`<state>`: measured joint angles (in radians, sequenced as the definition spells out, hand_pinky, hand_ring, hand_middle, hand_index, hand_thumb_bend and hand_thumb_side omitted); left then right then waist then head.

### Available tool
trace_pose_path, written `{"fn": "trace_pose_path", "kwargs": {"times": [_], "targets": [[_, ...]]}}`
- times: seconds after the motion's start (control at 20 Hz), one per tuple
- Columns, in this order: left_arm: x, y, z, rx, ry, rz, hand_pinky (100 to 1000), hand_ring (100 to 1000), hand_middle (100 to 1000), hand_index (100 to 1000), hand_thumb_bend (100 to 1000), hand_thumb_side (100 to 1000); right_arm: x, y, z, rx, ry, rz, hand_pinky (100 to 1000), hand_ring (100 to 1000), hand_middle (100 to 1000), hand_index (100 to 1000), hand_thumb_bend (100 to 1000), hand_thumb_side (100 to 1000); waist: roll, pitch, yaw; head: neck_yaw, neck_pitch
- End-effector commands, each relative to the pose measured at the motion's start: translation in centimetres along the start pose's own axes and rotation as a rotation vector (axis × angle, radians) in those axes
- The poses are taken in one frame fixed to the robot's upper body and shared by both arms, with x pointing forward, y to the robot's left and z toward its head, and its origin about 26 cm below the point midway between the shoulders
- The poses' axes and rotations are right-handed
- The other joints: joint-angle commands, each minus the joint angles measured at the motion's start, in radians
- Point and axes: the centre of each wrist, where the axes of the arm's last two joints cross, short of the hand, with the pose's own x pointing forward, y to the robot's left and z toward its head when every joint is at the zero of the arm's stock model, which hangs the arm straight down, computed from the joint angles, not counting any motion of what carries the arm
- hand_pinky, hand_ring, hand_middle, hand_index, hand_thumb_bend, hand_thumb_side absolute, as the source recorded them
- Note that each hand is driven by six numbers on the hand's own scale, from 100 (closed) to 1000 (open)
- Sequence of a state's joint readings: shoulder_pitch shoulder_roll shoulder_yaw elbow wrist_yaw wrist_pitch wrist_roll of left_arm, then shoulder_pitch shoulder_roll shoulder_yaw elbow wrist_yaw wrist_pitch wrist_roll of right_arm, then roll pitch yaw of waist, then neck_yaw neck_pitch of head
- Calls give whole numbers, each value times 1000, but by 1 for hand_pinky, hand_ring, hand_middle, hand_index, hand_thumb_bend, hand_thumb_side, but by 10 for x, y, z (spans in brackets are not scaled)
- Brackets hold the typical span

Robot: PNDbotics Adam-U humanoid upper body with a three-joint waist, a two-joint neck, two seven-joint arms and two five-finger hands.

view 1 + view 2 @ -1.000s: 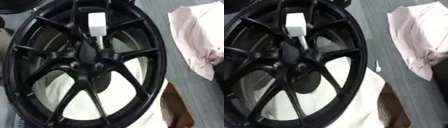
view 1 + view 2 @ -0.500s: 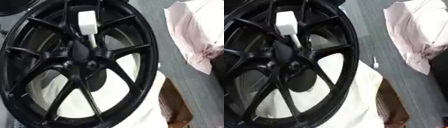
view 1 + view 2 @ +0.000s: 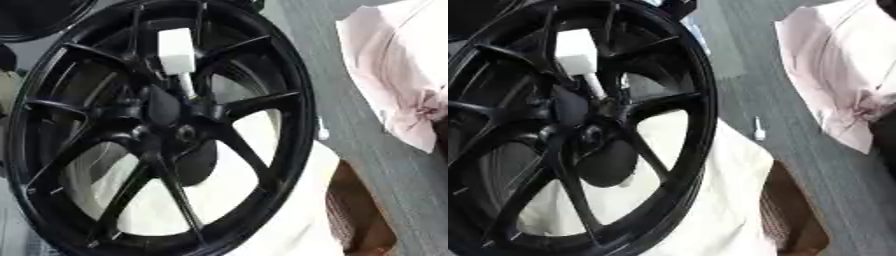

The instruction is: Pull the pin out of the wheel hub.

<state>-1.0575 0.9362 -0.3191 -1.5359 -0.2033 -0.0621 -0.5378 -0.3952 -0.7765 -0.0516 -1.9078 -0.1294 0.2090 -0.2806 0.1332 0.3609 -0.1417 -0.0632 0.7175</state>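
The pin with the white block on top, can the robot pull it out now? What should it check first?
1. Pin seated by the hub: ok, its white head stands above the centre of the black wheel.
2. Pin head free to grab: ok, nothing covers it.
3. Robot hand near the pin: not ok, no hand shows in either view.
4. Wheel steady: cannot tell; it lies on white cloth.
5. Loose bits nearby: a small white piece lies on the grey floor, clear of the wheel.

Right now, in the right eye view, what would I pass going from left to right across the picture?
Black wheel with the white pin sticking out of its middle → cream cloth under it → small white object on the grey floor → pale pink cloth.
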Motion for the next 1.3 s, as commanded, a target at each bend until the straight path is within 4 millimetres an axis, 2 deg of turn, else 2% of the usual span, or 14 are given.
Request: {"fn": "trace_pose_path", "kwargs": {"times": [0.05,0.65,0.7,0.75,1.0,1.3], "targets": [[-1,5,-13,-62,-3,-35,802,768,732,859,512,764,0,-7,-3,-25,-5,17,803,816,671,792,100,476,-9,-33,3,-7,-14],[14,-5,-78,-206,-81,2,800,766,730,858,526,740,-4,-2,-6,-18,17,-6,800,810,663,776,100,481,-20,-52,4,-16,-24],[14,-6,-81,-216,-83,7,800,767,730,858,557,726,-4,-2,-7,-19,19,-7,800,809,662,775,100,484,-20,-53,3,-16,-24],[15,-7,-84,-226,-86,9,800,767,731,858,534,726,-5,-2,-7,-21,20,-8,800,809,662,775,100,482,-21,-54,3,-17,-25],[19,-13,-91,-274,-106,5,808,775,739,865,576,659,-5,-1,-7,-25,24,-16,798,806,658,773,100,484,-20,-54,6,-22,-29],[26,-18,-84,-319,-137,6,811,771,742,871,607,671,-5,0,-8,-25,28,-21,796,804,655,772,100,489,-16,-50,6,-27,-36]]}}
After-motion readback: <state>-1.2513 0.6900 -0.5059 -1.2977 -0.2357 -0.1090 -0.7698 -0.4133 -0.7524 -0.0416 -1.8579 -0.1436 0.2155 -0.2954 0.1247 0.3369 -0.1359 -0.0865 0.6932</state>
